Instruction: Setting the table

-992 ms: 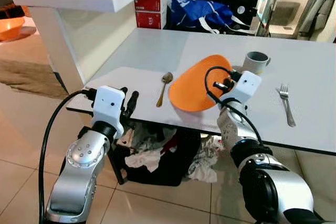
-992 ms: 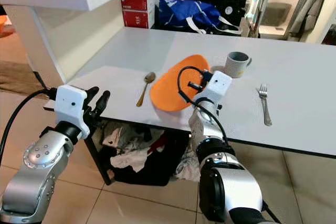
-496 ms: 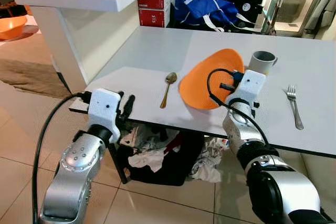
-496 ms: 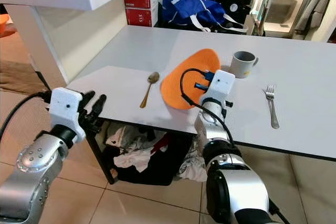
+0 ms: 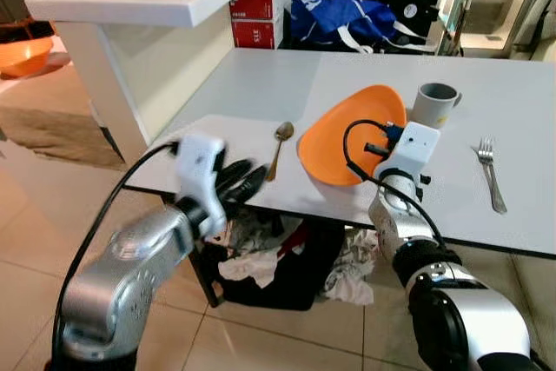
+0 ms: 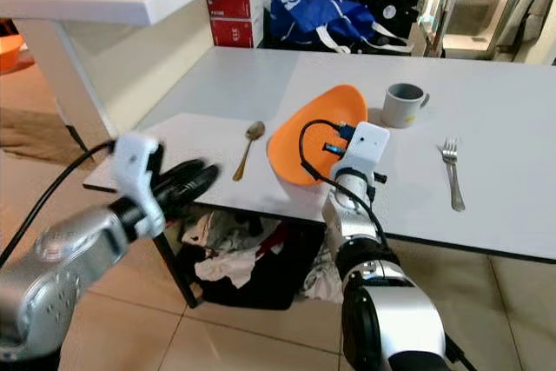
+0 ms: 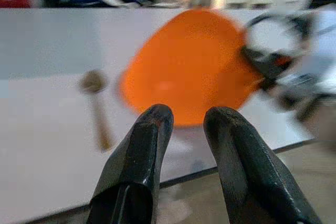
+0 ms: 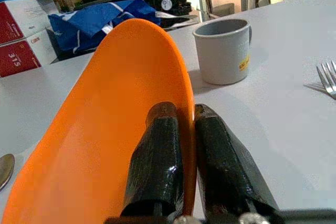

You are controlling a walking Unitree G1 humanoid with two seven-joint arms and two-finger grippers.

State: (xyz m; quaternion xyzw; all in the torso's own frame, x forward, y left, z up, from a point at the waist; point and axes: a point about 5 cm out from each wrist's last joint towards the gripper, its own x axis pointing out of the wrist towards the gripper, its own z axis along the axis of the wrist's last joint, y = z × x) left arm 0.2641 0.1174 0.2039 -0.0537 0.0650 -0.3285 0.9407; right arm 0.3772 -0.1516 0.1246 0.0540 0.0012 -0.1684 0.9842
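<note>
An orange plate (image 5: pixel 340 143) stands tilted over the white table (image 5: pixel 243 93), its near rim low by the front edge. My right gripper (image 8: pixel 181 110) is shut on the plate's rim, one finger on each face. To the plate's left a spoon (image 5: pixel 279 147) lies on the table. A grey mug (image 5: pixel 433 103) stands just behind the plate, and a fork (image 5: pixel 492 175) lies to the right. My left gripper (image 5: pixel 246 179) hovers at the table's front edge, left of the plate and near the spoon's handle. Its fingers (image 7: pixel 144 145) are open and hold nothing.
A white counter (image 5: pixel 165 2) with small items rises at the left. Under the table sits a dark basket of crumpled clothes (image 5: pixel 269 258). Behind the table lie a blue bag (image 5: pixel 347 19) and red boxes (image 5: pixel 256 15). The floor is tiled.
My left arm has swung to the right, towards the table's front edge, and is blurred. The right gripper still holds the plate. The camera has shifted slightly.
</note>
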